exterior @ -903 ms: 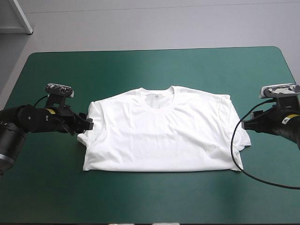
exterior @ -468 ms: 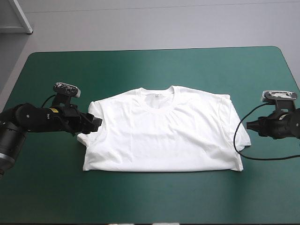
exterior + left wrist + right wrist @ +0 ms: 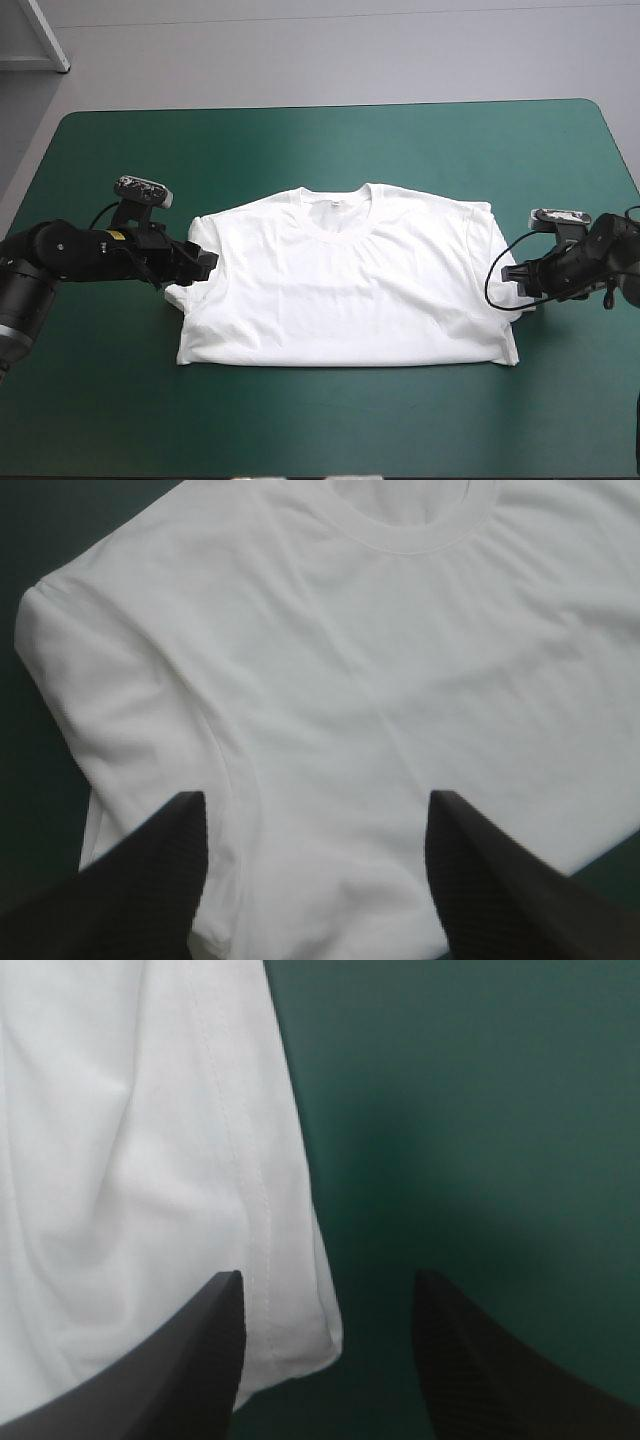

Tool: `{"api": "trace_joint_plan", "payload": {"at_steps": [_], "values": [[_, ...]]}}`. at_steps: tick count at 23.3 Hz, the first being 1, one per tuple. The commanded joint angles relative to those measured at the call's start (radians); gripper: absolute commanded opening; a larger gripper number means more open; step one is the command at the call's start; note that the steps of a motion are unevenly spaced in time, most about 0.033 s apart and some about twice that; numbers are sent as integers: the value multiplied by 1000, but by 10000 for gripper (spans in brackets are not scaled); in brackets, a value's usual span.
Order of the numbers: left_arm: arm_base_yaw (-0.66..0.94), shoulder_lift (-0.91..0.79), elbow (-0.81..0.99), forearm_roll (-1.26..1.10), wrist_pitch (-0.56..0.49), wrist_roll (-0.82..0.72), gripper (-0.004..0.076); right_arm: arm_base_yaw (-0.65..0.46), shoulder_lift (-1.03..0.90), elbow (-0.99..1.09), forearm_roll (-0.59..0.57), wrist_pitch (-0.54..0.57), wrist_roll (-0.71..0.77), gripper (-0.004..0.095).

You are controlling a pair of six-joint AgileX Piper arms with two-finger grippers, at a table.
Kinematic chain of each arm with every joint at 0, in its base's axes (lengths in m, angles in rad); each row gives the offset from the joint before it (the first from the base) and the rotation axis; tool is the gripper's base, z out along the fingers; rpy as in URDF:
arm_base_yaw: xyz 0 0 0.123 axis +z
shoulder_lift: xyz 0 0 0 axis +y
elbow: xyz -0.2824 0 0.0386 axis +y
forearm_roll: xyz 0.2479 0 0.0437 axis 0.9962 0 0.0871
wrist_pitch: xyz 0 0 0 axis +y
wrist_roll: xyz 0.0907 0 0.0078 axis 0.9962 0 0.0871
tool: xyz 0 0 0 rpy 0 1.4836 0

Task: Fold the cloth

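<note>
T-shirt (image 3: 345, 290): white, short-sleeved, spread flat at approx. centre of table's teal-green cover (image 3: 300, 140). Collar (image 3: 340, 203) twd 12 o'clock, bottom hem (image 3: 340, 362) twd 6 o'clock, roughly parallel w/ near table edge. Light creases across body. Lies as one flat spread; fold not yet made.

Left gripper (image 3: 205, 265): at 9 o'clock of T-shirt, well above cover, tips at edge of left sleeve (image 3: 203, 238). In left wrist view, fingers (image 3: 150, 880) released, standing well apart, white cloth filling the gap btwn them and running ahead as far as collar. Dark cover visible beyond sleeve on one side. Contact w/ cloth: cannot tell.

Right gripper (image 3: 512, 272): at 3 o'clock of T-shirt, at outer edge of right sleeve (image 3: 503, 250). In right wrist view, released likewise, jaws wide apart. Stitched sleeve edge runs into the gap and ends there in a rounded corner (image 3: 318, 1345), close to one finger. That finger sits over cloth, the other over bare cover. Contact w/ cloth: cannot tell.

Left arm raised, right arm low, reaching in from opp. sides, 9 and 3 o'clock, w/ T-shirt btwn them.
</note>
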Motion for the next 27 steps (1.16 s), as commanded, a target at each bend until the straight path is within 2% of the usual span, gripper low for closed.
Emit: {"api": "trace_joint_plan", "payload": {"at_steps": [1,5,6,7,10,14,17,22,24,27], "values": [[-3,-22,-25,-36,-33,2,466,-7,0,-22,47,-13,-28,434],[-3,-22,-25,-36,-33,2,466,-7,20,-22,49,20,-43,176],[-3,-22,-25,-36,-33,2,466,-7,16,-22,53,25,-55,18],[-3,-22,-25,-34,-29,2,466,-7,9,-22,68,21,-70,-12],[-3,-22,-25,3,-15,-3,463,-7,-59,-22,74,-5,-70,-6],[-3,-22,-25,7,-24,-3,448,38,-170,-22,141,27,-105,-6],[-3,-22,-25,7,-24,-3,448,130,-192,-22,177,32,-114,-8],[-3,-22,-25,7,-21,-3,448,317,-161,-22,167,14,-65,8],[-3,-22,-25,10,-14,-3,448,368,-151,-22,157,4,-65,98],[-3,-22,-25,35,8,-3,448,423,-147,-22,172,2,-77,305]]}}
